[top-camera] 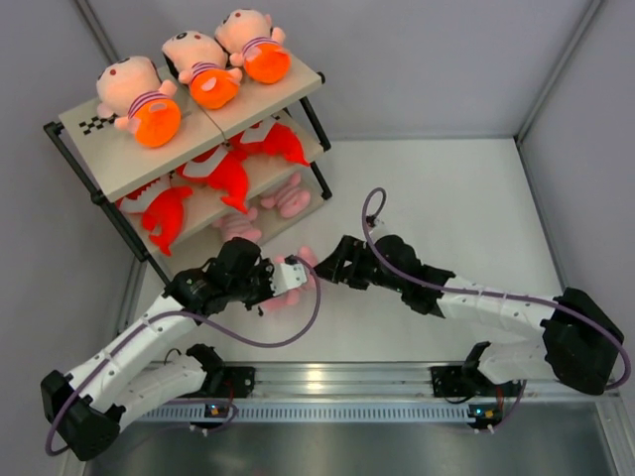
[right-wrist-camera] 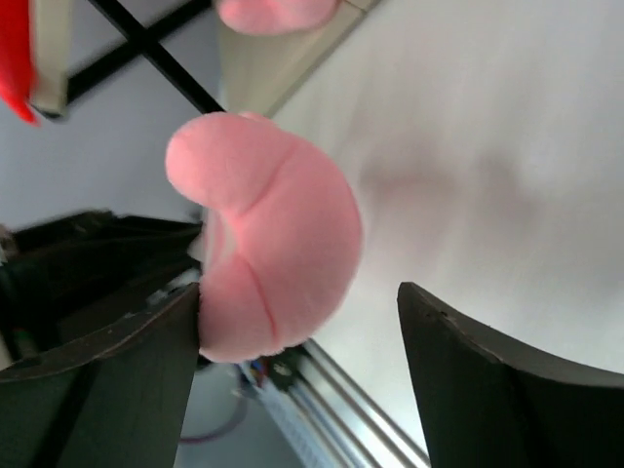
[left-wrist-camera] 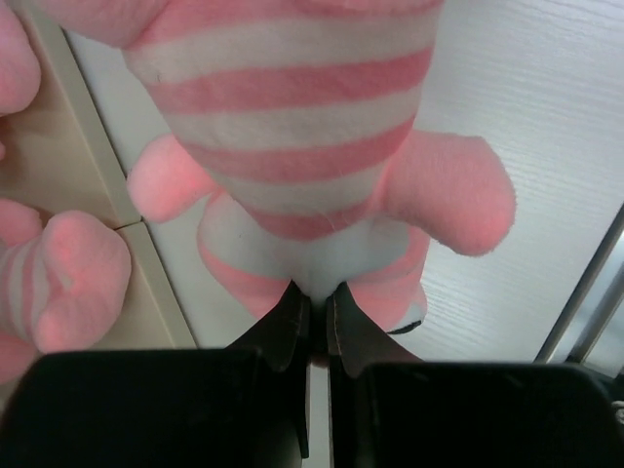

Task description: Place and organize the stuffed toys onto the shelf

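Shelving is nearing its end, we are judging. At far left the shelf [top-camera: 111, 164] is carrying three peach dolls [top-camera: 139, 99] on its top board and three red fish plush [top-camera: 223, 177] on the middle board. Two pink striped plush [top-camera: 286, 198] are lying on the lowest board.

Moving right, our left gripper [left-wrist-camera: 317, 312] is pinching the third pink striped plush [left-wrist-camera: 292, 117]. Its jaws are drawn tight together on a small fold of fabric between the toy's legs. That toy is sitting just off the shelf's front right corner, on no tier yet. It looks to us to be held clear of the table [top-camera: 446, 218], though we are not seeing its underside.

Further right, our right gripper [right-wrist-camera: 300, 292] is standing with its jaws wide apart on either side of the toy's rounded pink head. One finger is lying just beside the head and the other is well apart from it, so it is gripping nothing.

We are reading this as a pass between the arms, with the left arm now bearing the toy alone. For the next move we are expecting two things:

- The right arm is needing to close its jaws on the head, without nudging it.
- The left arm is needing to hold the toy for the right gripper, then let go.

The pinch is holding little cloth, so we are thinking a slow pass is safest, since the body may swing or slip. The board is also slanting, so the toy may slide once the jaws are parting.
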Controlling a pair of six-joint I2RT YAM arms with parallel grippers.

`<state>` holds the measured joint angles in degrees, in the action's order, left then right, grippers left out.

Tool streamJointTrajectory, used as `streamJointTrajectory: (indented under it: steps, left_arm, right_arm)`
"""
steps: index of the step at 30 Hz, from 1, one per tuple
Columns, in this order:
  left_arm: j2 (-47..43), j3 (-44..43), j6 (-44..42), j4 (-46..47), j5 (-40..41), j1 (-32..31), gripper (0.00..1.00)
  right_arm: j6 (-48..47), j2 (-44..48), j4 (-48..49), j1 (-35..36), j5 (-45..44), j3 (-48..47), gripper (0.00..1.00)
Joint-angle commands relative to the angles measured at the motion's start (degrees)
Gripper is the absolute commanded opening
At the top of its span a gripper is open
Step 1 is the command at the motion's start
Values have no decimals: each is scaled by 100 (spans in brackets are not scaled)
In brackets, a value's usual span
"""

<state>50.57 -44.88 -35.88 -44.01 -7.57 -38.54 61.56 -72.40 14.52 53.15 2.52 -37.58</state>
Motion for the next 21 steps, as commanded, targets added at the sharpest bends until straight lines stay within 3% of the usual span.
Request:
streamJointTrajectory:
  steps: [1,9,15,21]
  left_arm:
    - [-152,-109,-481,-492,-489,-22,0]
    - [-275,24,-885,-1153,-473,-22,0]
    - [-355,-178,-939,-1242,-289,-22,0]
    - [-293,-266,-930,-1251,-385,-22,0]
  right_arm:
    - [-2054,279,-1327,-234,653,-686,80]
    - [-3860,-27,-1602,-445,1792,-1234,84]
    - [-3994,-652,-944,-463,2699,-1541,85]
    - [-3705,-1117,-73,-402,3008,-1577,84]
